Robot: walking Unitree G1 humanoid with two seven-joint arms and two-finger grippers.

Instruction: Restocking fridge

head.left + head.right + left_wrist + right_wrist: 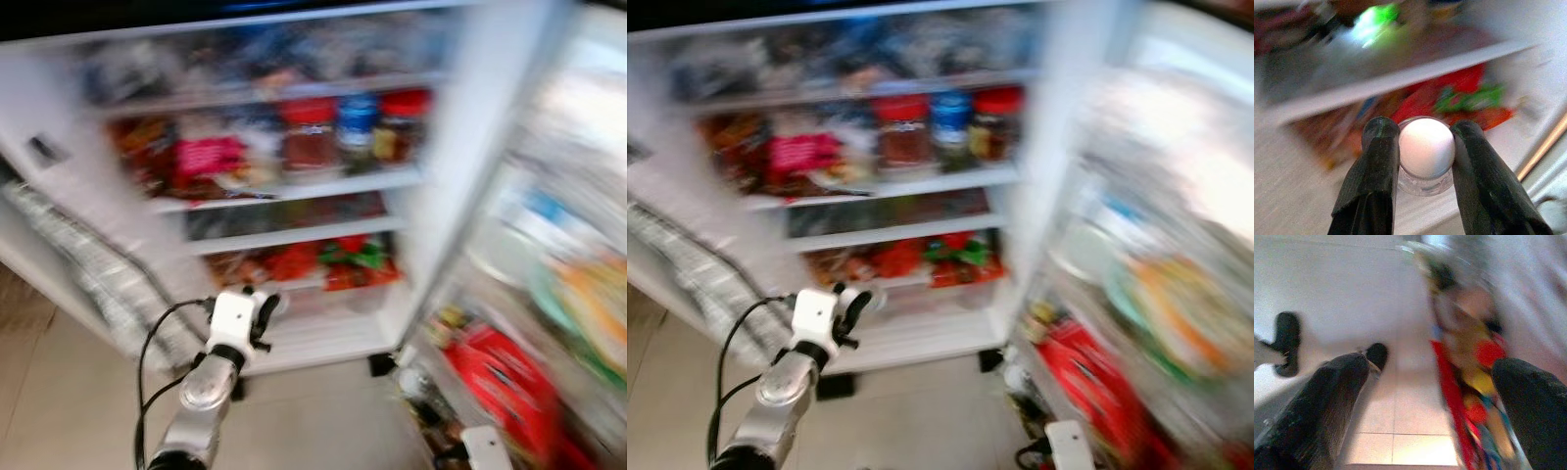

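Left gripper [1425, 147] clasps small white-lidded jar [1426, 152], lid toward camera, axis along fingers; fridge [294, 186] at 12 o'clock. Right gripper [1432, 396] spread, holding nothing.

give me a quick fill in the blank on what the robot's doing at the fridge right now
1. The left gripper is shut on a small clear jar with a ____ lid.
2. The fridge door stands ____.
3. The right gripper fingers are ____, with nothing between them.
4. The jars on the shelf with the blue-lidded jar have ____ lids.

Missing words: white; open; open; red
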